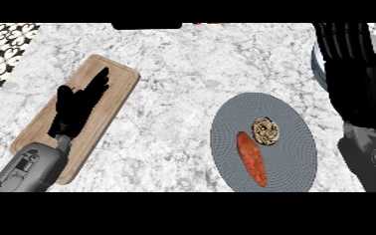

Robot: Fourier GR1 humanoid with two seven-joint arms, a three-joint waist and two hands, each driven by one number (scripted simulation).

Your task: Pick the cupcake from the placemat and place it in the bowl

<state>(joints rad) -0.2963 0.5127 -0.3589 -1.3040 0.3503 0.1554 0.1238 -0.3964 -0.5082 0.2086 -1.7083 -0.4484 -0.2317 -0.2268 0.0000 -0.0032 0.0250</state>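
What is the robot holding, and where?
Nothing: left robot hand open over the board, right robot hand open at the edge; the cupcake lies on the placemat.

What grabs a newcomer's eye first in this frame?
The grey round placemat at lower right stands out against the marble counter, with the small cupcake on it beside a long orange-red food item. At left, the black left hand lies open over a wooden cutting board. The right hand runs along the right edge, covering most of a blue-grey rim, probably the bowl.
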